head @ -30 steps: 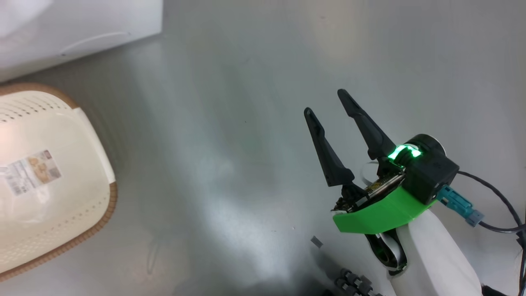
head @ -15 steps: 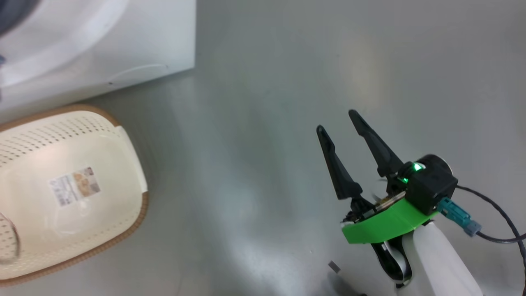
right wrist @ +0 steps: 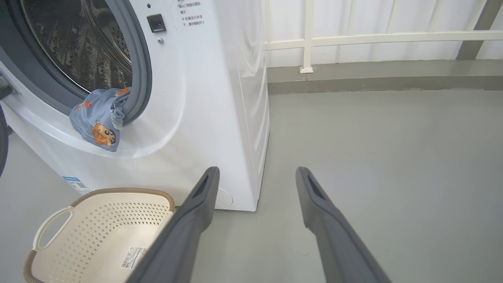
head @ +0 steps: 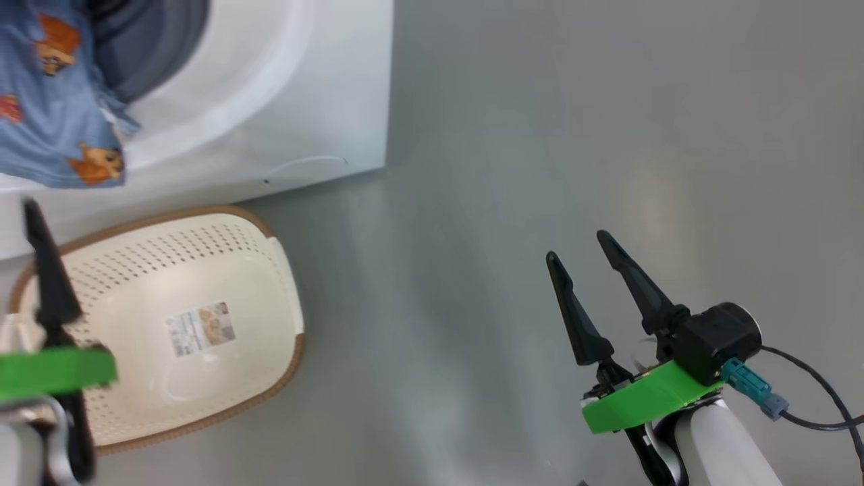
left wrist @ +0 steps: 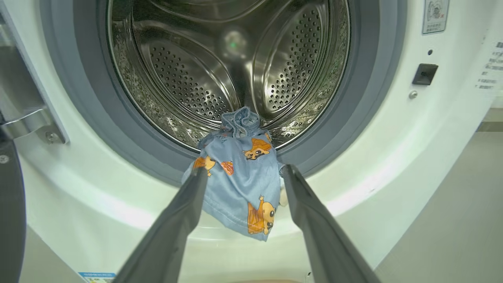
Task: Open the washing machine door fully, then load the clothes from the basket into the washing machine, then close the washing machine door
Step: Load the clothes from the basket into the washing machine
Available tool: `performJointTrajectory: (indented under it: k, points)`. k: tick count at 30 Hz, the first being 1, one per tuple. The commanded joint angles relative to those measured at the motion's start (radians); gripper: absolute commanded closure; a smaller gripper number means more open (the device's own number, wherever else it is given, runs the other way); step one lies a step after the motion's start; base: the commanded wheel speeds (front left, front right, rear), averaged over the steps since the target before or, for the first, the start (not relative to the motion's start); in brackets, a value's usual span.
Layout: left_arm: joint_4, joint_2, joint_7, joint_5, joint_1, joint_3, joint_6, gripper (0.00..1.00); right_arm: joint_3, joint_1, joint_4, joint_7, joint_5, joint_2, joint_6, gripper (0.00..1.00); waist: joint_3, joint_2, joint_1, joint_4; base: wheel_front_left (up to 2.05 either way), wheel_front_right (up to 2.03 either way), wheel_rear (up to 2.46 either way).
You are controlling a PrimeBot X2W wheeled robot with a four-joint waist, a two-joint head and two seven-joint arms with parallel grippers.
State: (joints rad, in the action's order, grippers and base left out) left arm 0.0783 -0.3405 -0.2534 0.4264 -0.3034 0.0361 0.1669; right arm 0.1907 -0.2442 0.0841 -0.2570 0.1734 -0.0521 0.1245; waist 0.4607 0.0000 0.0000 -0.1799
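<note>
The washing machine [right wrist: 204,118] stands with its steel drum [left wrist: 220,59] exposed. The washing machine door [left wrist: 8,220] shows as a dark edge swung out to the left, by the metal hinge [left wrist: 27,122]. One piece of the clothes [left wrist: 239,184], light blue with orange bears, hangs over the grey gasket, half in and half out; it also shows as the clothes [head: 61,101] and the clothes [right wrist: 98,120]. My left gripper [left wrist: 243,172] is open in front of it, not clamped on it. The basket [head: 270,270] sits on the floor below, holding no garments. My right gripper [head: 586,244] is open over bare floor.
Grey floor [right wrist: 373,157] stretches to the right of the machine. A white railing [right wrist: 353,37] and a low kerb run along the back wall. A cable [head: 810,398] trails from the right wrist.
The head camera has swung, so the whole picture slid right and down: the machine's opening, the hanging garment and my left gripper have come into view. Both grippers stay open.
</note>
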Motion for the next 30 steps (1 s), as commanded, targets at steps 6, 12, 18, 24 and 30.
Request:
performJointTrajectory:
  k: [6,12,18,24,30]
  points:
    - [-0.129,0.008,0.009,-0.025,0.152,0.002,0.053,0.00,0.012,0.045,-0.011,0.003,-0.031,0.002,0.006,0.00,-0.089,0.0000,0.0000,0.057,0.00,0.00,0.00]
    - [-0.179,0.041,0.016,-0.048,0.247,0.041,0.086,0.00,-0.004,0.065,-0.023,0.021,-0.041,0.002,0.006,0.00,-0.122,0.0000,0.0000,0.074,0.00,0.00,0.00]
    - [-0.181,0.066,0.017,-0.050,0.309,0.068,0.099,0.00,-0.014,0.091,-0.037,0.039,-0.050,0.002,0.006,0.00,-0.161,0.0000,0.0000,0.086,0.00,0.00,0.00]
    - [-0.178,0.071,0.029,-0.049,0.347,0.088,0.102,0.00,-0.025,0.118,-0.054,0.054,-0.054,0.002,0.006,0.00,-0.184,0.0000,0.0000,0.098,0.00,0.00,0.00]
    - [-0.176,0.075,0.045,-0.046,0.367,0.104,0.108,0.00,-0.028,0.135,-0.068,0.067,-0.059,0.002,0.006,0.00,-0.198,0.0000,0.0000,0.108,0.00,0.00,0.00]
